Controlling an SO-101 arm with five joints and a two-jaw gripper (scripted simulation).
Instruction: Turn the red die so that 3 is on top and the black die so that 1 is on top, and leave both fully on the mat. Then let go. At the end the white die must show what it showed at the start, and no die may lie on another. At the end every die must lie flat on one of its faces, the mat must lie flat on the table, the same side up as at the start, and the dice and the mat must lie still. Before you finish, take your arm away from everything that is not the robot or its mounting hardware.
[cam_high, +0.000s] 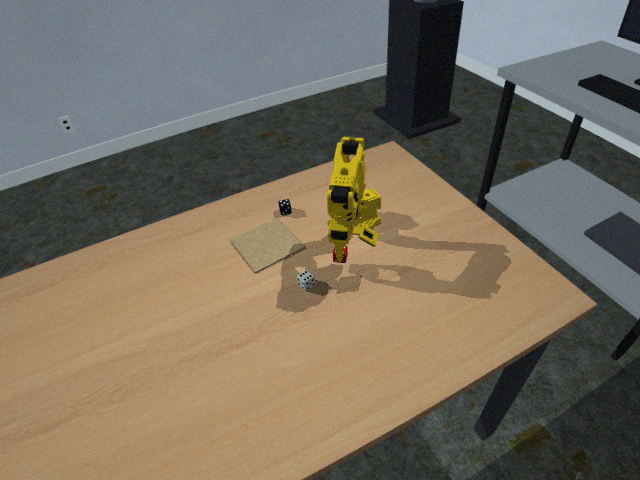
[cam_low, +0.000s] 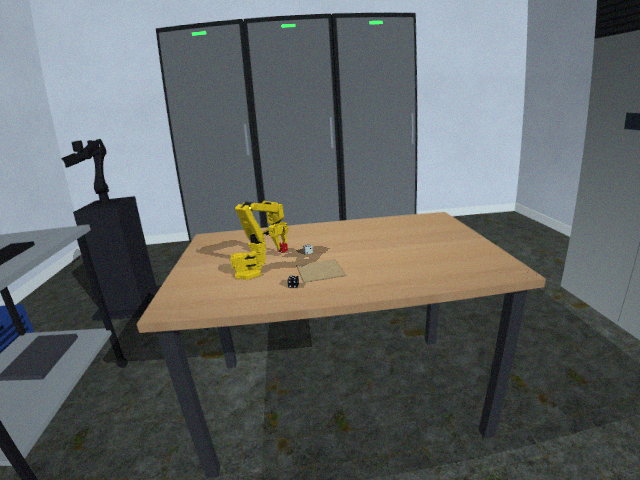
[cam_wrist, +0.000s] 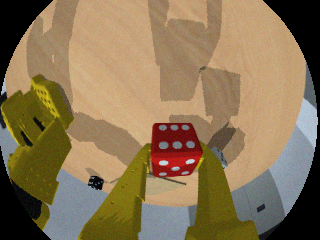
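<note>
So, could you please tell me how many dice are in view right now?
3. The red die is gripped in the claw above the table. The black die sits beyond the mat's far corner. The white die lies on the table nearer the camera. No hidden die is evident.

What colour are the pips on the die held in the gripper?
White, on the red die clamped in the gripper; the wrist view shows them best.

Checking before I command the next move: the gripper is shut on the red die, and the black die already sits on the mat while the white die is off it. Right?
Not quite. The gripper is shut on the red die, and the white die is off the mat, but the black die is also off it, on the bare table just beyond the mat's far corner. The top view shows this.
</note>
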